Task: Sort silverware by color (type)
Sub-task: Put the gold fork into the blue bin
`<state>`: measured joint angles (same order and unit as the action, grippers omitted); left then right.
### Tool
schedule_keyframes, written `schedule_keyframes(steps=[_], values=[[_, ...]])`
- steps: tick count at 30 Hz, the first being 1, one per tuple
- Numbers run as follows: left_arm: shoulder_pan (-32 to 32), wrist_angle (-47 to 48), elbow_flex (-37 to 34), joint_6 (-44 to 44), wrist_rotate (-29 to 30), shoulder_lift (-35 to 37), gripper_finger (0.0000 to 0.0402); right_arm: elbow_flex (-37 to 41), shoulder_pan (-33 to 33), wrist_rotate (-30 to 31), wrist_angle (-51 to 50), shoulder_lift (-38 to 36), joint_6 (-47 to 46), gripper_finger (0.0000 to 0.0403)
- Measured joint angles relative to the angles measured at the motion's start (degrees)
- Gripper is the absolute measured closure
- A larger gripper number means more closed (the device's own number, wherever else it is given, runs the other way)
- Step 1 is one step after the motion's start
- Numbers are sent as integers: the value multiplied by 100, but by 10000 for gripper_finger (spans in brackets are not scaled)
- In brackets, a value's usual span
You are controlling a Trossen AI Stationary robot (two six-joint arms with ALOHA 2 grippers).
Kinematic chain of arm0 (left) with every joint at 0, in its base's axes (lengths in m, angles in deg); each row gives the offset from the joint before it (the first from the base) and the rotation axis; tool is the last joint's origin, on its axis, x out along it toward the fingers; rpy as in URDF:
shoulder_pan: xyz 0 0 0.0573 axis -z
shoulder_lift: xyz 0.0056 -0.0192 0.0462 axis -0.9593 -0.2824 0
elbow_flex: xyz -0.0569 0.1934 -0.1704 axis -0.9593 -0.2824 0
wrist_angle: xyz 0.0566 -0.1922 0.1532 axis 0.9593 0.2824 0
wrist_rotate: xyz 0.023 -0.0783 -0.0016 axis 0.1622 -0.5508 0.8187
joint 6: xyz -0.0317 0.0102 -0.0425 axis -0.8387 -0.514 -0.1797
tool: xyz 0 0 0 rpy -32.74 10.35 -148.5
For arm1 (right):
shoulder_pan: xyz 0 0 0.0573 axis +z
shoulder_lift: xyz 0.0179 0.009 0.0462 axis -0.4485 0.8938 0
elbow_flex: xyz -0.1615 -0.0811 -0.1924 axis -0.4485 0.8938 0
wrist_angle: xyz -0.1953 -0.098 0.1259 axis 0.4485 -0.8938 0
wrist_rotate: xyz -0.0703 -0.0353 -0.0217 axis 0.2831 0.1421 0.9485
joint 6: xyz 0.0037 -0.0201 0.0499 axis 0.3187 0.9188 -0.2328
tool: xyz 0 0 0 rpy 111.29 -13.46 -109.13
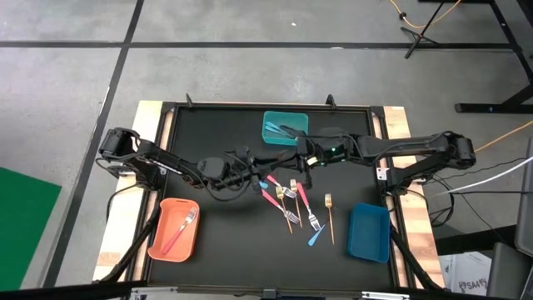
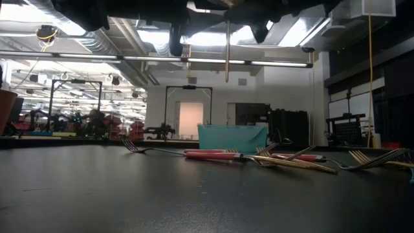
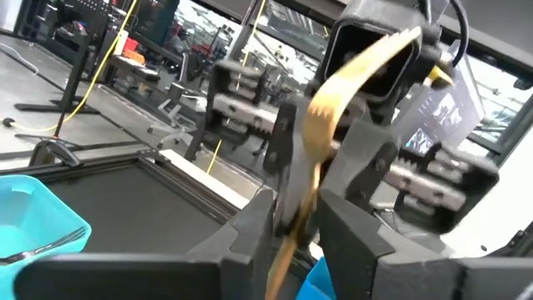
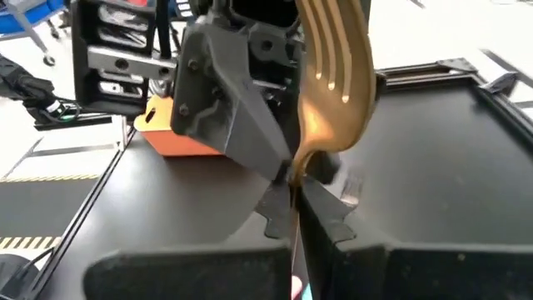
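Both grippers meet above the table's middle at one gold-brown fork [image 4: 333,83]. My left gripper [image 3: 298,208] reaches in from the left and my right gripper [image 4: 298,204] from the right, only the right one shut on the fork. In the low view only its thin handle [image 2: 226,52] shows, hanging straight down. More pink, gold-brown and light-blue silverware [image 1: 296,204] lies flat on the black table below. A pink fork [image 1: 179,227] lies in the orange bin. My left gripper has its two fingers open around the gold-brown fork, at the handle [image 3: 293,196] just below the widening head. The fingers come about level from the table's left, across the fork. The fork is lifted clear, head up. My right gripper pinches the same fork at its narrow neck [image 4: 297,179], right under the tines. Its fingers come about level from the table's right, across the fork. The head stands above the fingers and the handle hangs below, clear of the table.
A teal bin [image 1: 286,127] with light-blue utensils stands at the far middle of the table. An orange bin [image 1: 158,242] sits near left and a blue bin [image 1: 369,232] near right. The table has a raised frame [image 1: 166,112] around it. Bare black surface lies between the orange bin and the loose silverware.
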<state>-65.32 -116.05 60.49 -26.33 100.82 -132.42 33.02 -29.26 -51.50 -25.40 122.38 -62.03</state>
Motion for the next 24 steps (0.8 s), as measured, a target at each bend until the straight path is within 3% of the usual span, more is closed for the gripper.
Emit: schedule_keyframes(steps=[7,15,19,24], values=[[0,262,0,4,-4,-4,311,0,-2,409,-926,-653,-190,403],[7,492,0,2,-2,-4,311,-2,109,300,-2489,-1555,-1448,403],[7,584,0,4,-4,-4,311,0,640,507,-3209,-1936,-2316,403],[17,599,0,2,-3,-4,311,0,1815,1401,-3734,-2196,-3700,403]])
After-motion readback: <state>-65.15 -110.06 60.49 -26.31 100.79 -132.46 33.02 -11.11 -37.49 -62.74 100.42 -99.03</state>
